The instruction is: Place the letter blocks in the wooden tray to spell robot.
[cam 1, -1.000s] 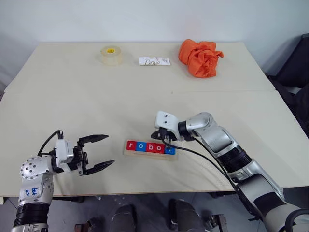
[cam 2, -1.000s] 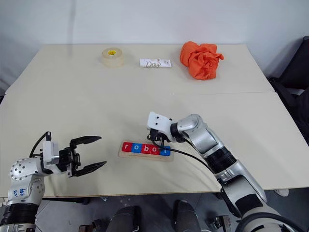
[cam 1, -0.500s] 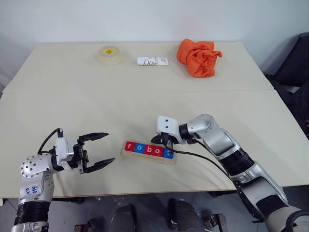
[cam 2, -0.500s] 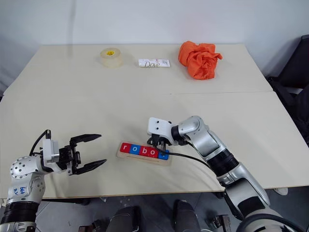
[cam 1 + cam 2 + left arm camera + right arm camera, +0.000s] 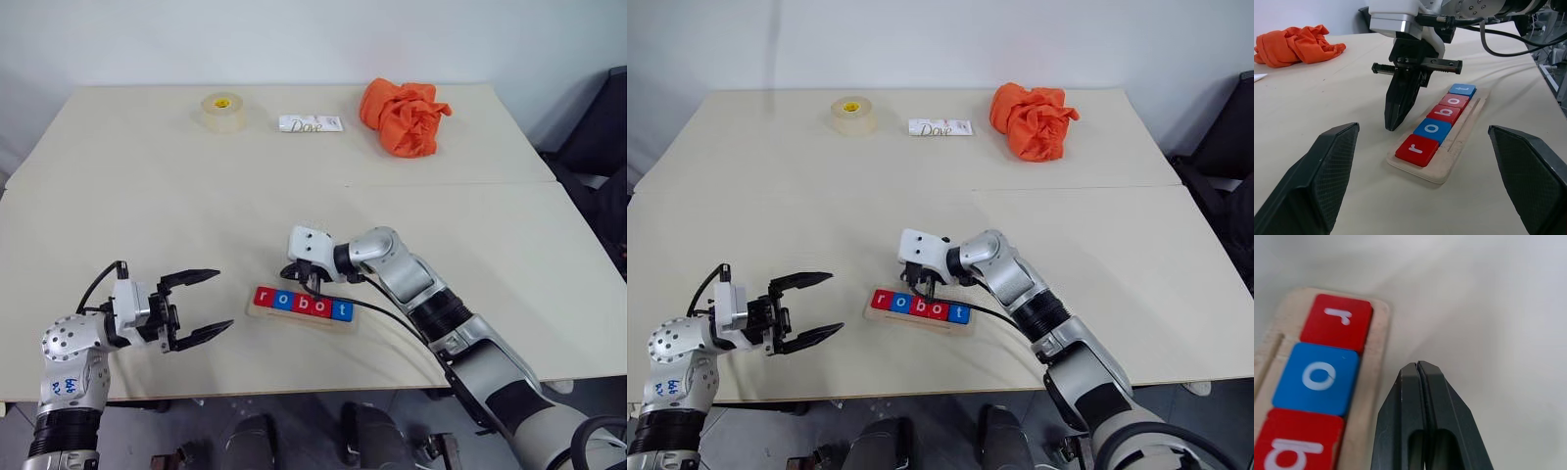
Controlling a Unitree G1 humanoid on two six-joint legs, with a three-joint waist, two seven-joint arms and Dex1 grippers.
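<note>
The wooden tray (image 5: 294,319) lies near the table's front edge. It holds the letter blocks (image 5: 302,305) in one row reading r, o, b, o, t: red (image 5: 1418,148), blue (image 5: 1432,129), red, red, blue (image 5: 1463,89). My right gripper (image 5: 315,290) is shut with nothing in it. Its tips (image 5: 1393,125) point down at the table just behind the tray, beside the first o and the b. My left gripper (image 5: 223,301) hangs open and empty to the left of the tray, level and facing it.
A roll of tape (image 5: 222,111), a white Dove bar (image 5: 311,124) and a crumpled orange cloth (image 5: 404,116) lie along the table's far side. A dark chair (image 5: 602,137) stands off the right edge. A seam runs across the table's middle.
My right gripper has moved left from the tray's right end to behind the first o and b. The blue t tile now lies uncovered, in line with the others. The left arm has not moved.
</note>
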